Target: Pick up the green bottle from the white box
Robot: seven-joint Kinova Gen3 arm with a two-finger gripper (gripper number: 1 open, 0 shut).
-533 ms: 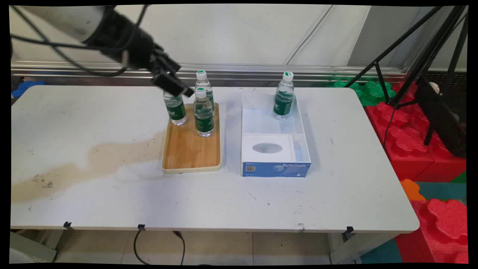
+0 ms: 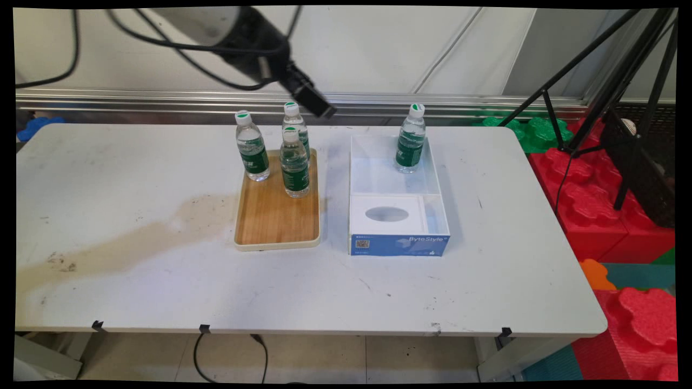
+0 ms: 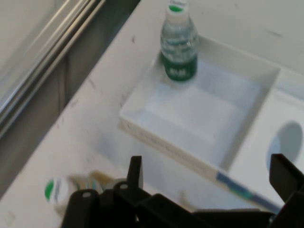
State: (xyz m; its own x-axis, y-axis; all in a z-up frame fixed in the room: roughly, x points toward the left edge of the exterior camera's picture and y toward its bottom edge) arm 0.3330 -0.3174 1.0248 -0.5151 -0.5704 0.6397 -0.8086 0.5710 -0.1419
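White table (image 2: 135, 162) — shadowed brown by the arm at left — bears a wooden tray (image 2: 277, 221) and a white box (image 2: 397, 216).

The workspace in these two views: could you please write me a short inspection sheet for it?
Surface: white table with the arm's brownish shadow at its left.
Things: three water bottles upright at the far end of a wooden tray; a fourth bottle upright in the far compartment of the blue-and-white box.
Clutter: nothing seen.
Gripper: gripper open, holding nothing, raised above the table between tray and box.
Cables: black cables hang from the arm; another cable hangs below the table's near edge.
Surroundings: wall behind; red and green foam blocks and a black tripod at right.
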